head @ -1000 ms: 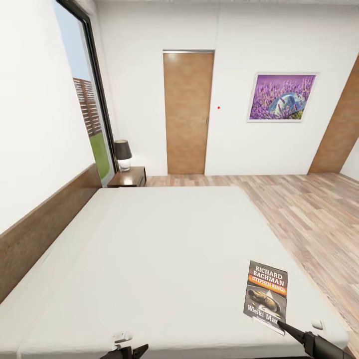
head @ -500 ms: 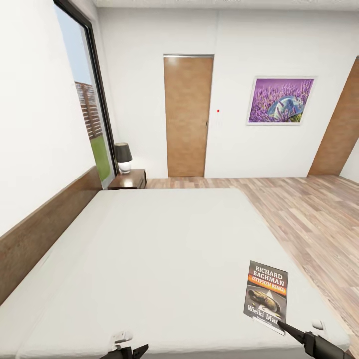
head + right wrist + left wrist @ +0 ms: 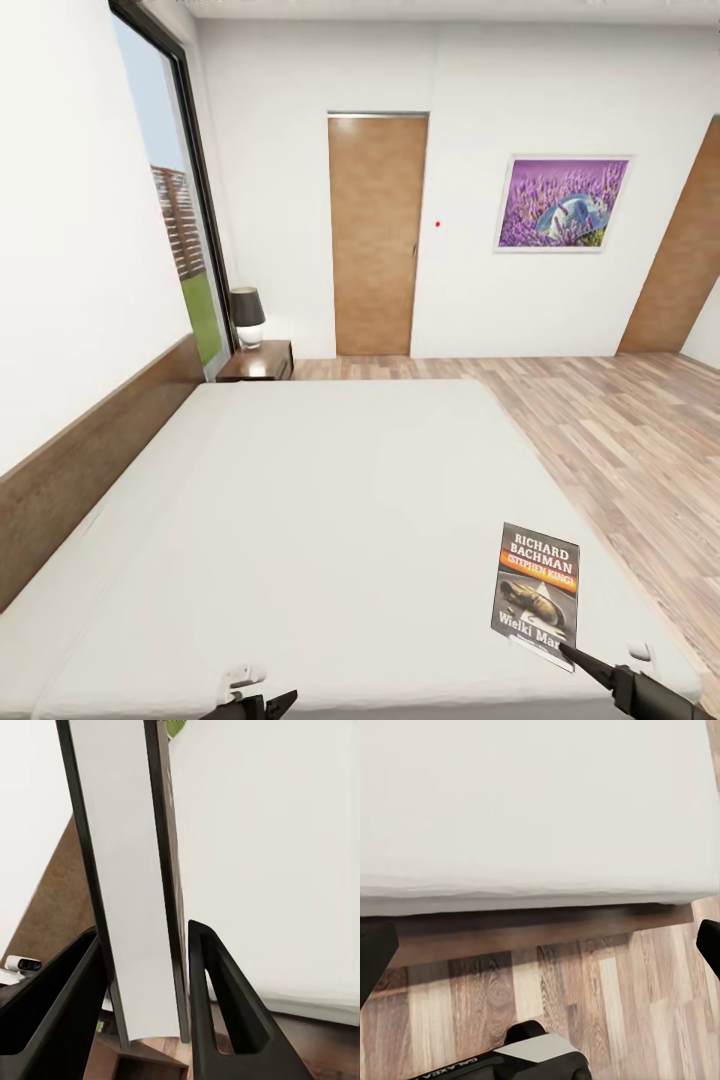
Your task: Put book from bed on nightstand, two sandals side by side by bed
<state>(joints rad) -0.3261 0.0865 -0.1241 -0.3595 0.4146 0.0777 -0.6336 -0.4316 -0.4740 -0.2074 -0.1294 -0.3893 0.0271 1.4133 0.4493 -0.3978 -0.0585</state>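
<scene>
My right gripper (image 3: 146, 982) is clamped on the near edge of the book (image 3: 537, 593), one black finger (image 3: 225, 1005) on each side of the thin paperback. In the right wrist view the book (image 3: 124, 885) stands edge-on between the fingers, its pale pages facing the camera. From the head view, the book's cover faces up over the near right corner of the bed (image 3: 330, 500), just ahead of my right gripper (image 3: 572, 655), with the white "Richard Bachman" lettering and the orange band readable.

My left gripper (image 3: 540, 937) hangs with its fingers spread wide, holding nothing, over the wood floor (image 3: 585, 997) just beside the bed's dark frame (image 3: 525, 930); the mattress (image 3: 532, 802) lies beyond it. In the head view my left gripper (image 3: 250, 700) sits at the near edge of the bed.

Far ahead of both grippers, past the bed's far left corner, a nightstand (image 3: 258, 362) stands by the window (image 3: 170, 200) with a dark-shaded lamp (image 3: 246, 315) on top. A brown door (image 3: 376, 235) and a lavender painting (image 3: 565, 202) are on the far wall.
</scene>
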